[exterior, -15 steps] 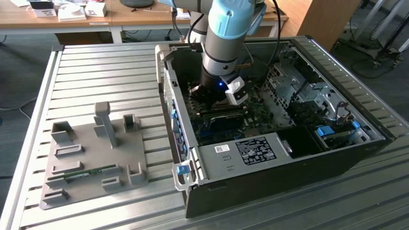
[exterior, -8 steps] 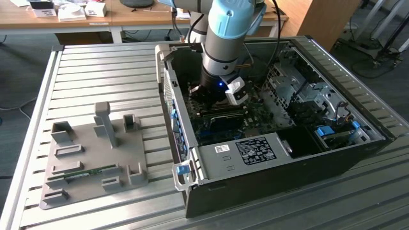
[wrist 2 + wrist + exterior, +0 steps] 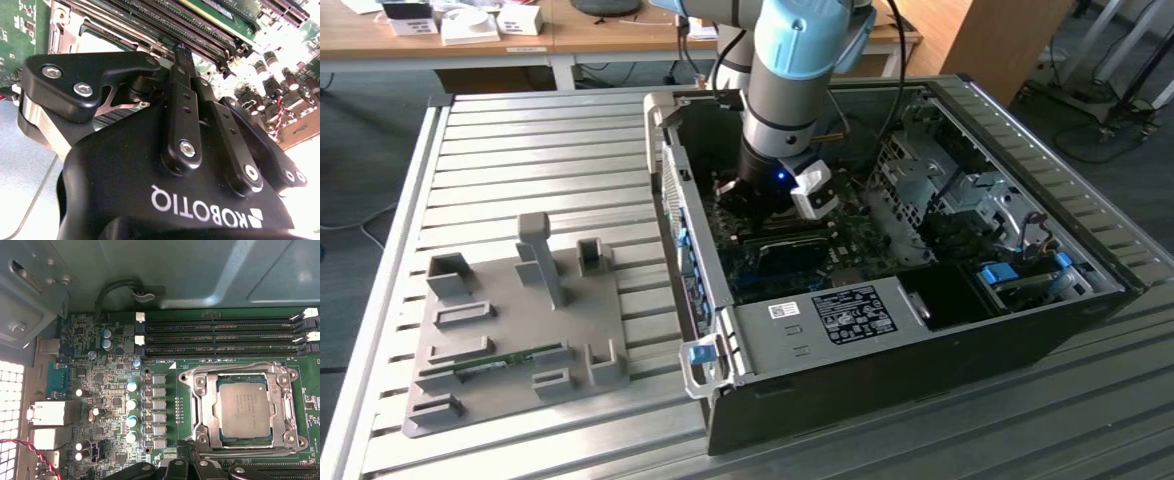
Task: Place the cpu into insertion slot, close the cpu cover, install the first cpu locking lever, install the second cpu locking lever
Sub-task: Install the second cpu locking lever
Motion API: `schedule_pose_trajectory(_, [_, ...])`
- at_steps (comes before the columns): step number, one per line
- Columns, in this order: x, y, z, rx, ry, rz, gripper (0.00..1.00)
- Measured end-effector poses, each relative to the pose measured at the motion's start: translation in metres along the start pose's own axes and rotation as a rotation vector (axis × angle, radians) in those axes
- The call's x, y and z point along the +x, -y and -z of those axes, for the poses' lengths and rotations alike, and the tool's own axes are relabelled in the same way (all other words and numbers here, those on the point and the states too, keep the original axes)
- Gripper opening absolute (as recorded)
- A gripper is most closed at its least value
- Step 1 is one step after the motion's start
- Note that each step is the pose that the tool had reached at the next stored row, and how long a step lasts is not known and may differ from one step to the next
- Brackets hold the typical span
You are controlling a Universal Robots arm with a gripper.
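In the first wrist view the cpu, a silvery square chip, lies flat in its socket on the green motherboard. The cpu cover, a metal frame plate, lies down around it, and the chip shows through its window. A thin wire lever runs along the socket's edge beside the memory slots. My gripper is shut with nothing in it. It hovers just off the socket's edge opposite the memory slots. In the exterior view the gripper reaches down into the open computer case. Its black fingers stand over the memory slots in the second wrist view.
The open computer case lies on a slatted metal table. A grey holder tray with a memory stick sits at the exterior view's left. Capacitors and rear ports lie beside the socket. A red and black wire runs near the ports.
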State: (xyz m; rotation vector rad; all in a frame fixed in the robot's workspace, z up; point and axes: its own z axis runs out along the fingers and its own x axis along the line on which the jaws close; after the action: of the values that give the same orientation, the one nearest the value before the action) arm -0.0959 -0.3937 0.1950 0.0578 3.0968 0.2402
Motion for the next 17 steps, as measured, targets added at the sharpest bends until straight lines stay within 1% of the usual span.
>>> schedule_pose_trajectory(5, [0.0,-0.0003,0.0005,0.0011,0.0,0.0,0.11])
schedule_pose_trajectory(12, [-0.0001,-0.0009,0.0033,0.0013,0.0002,0.0,0.11])
schedule_pose_trajectory(15, [-0.0001,-0.0008,0.0034,0.012,0.0004,0.0,0.11])
schedule_pose_trajectory(17, [-0.0001,-0.0009,0.0035,0.0174,0.0007,0.001,0.11])
